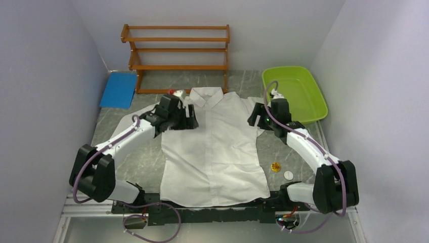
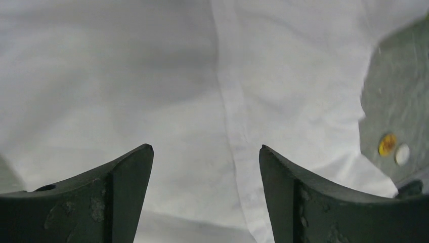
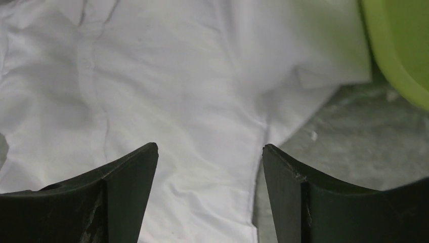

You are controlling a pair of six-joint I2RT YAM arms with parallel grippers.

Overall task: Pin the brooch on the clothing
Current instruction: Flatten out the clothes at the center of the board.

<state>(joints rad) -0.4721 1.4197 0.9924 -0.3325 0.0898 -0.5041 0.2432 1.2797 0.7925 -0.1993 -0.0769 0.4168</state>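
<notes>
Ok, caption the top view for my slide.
Left arm and right arm poised over the white shirt, gold brooch beside it.

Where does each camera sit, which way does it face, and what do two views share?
Top external: above and behind the bases, looking down at the shirt; left arm and right arm show.
Left wrist: on the left arm, looking down at shirt and yellow brooch; open left gripper shows.
Right wrist: on the right arm, looking at shirt sleeve and green tub; open right gripper shows.
Shared: top and left wrist both see the brooch.
</notes>
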